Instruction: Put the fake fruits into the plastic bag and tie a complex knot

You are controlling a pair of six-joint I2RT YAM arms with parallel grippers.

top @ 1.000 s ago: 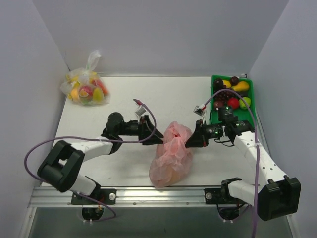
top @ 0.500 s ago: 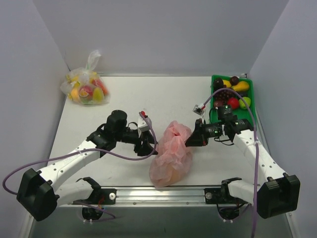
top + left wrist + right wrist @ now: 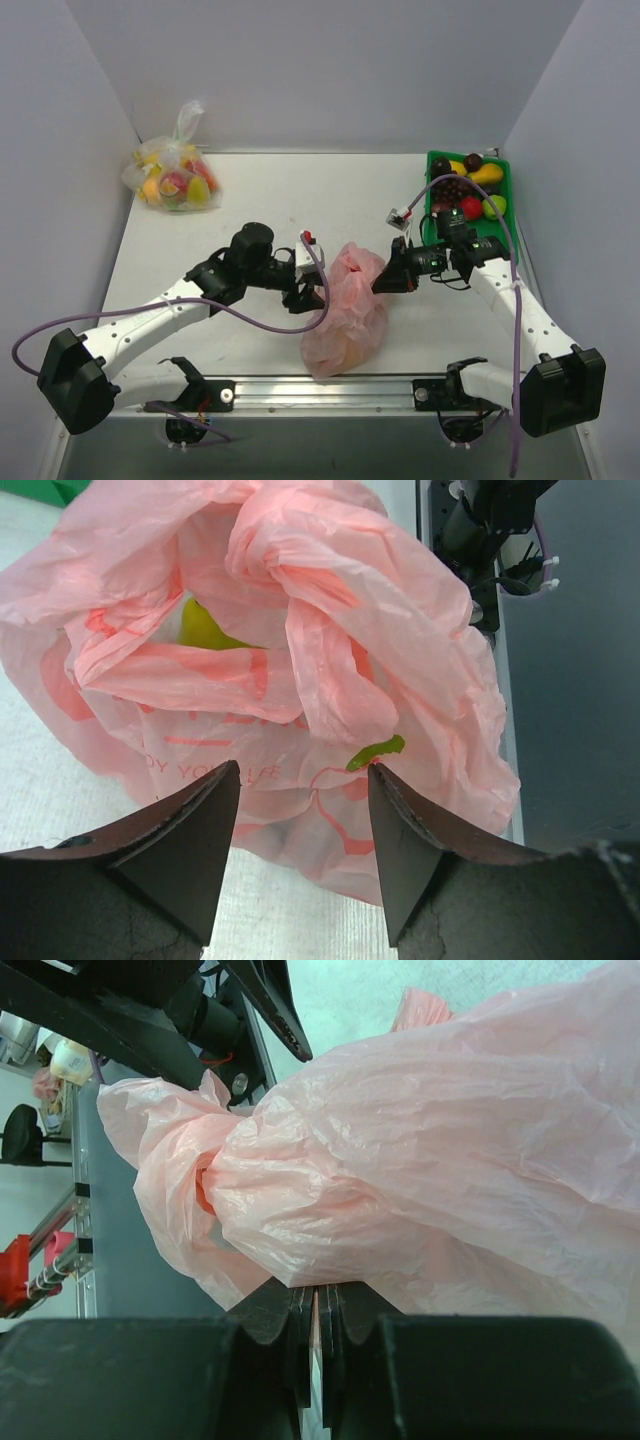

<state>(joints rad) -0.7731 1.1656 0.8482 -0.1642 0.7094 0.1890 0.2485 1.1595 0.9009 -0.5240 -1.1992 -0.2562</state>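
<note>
Jaws of the left gripper (image 3: 300, 780) stood moderately apart and held nothing, pointing at the left side of the plastic bag (image 3: 345, 310); jaws of the right gripper (image 3: 315, 1305) were closed flat on a thin fold of the bag at its right side. The pink bag lay on the table (image 3: 260, 190) between the two grippers, near the middle of the near edge. At least one yellow-green fruit (image 3: 205, 630) was visible inside it; several fake fruits (image 3: 470, 190) lay in the green tray (image 3: 432, 165) at the far right corner, but the filling seemed to be over. The handle loops looked loose and crumpled; I judged that no knot was made yet. A clear bag of fruit (image 3: 172, 180) sat at the far left corner.
</note>
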